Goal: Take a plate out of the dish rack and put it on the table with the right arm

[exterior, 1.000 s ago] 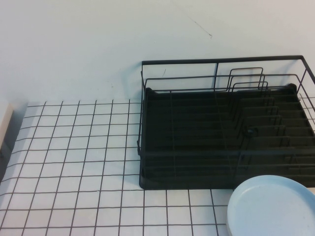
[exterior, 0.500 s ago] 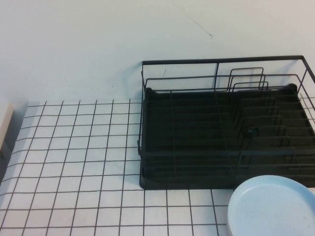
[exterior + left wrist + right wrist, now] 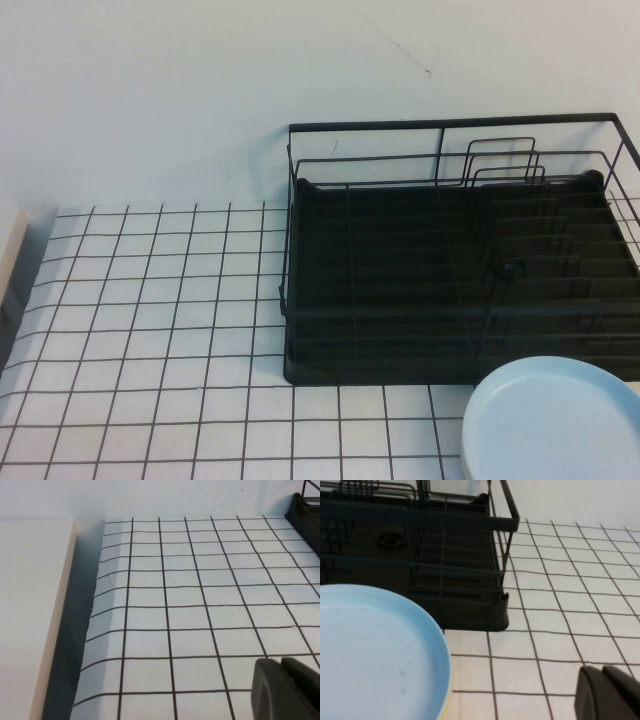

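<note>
1. High view: the plate [image 3: 550,420], light blue and glossy, lies flat on the worktop [image 3: 150,300] at about 5 o'clock in the frame, partly cut by the frame edge. It is out of the dish rack [image 3: 450,290], and its far rim sits just in front of the rack's near wall. In the right wrist view a thin yellow edge shows under the plate [image 3: 375,655]; what it belongs to cannot be told.

2. Dish rack: black wire, ribbed tray, upright loops at its 1 o'clock corner. No dish stands in it.

3. Right tool [image 3: 607,692]: seen only in the right wrist view, fingers pressed together, holding nothing, apart from the plate and low over the bare worktop [image 3: 560,605].

4. Left tool [image 3: 287,690]: seen only in the left wrist view, fingers closed against each other, empty, low over the worktop [image 3: 175,595] beside its edge. The rack's corner [image 3: 305,507] shows far off.

5. Step in hand, judged: the set-down looks done, so what remains is the right arm's retreat. Best done by lifting clear before travelling sideways, keeping off the plate's raised rim and the rack's wire wall.

6. Edges and room: the plate leaves little gap to the rack. Open grid lies from 7 to 10 o'clock in the high view, where the worktop's left edge drops beside a pale block [image 3: 10,250].
</note>
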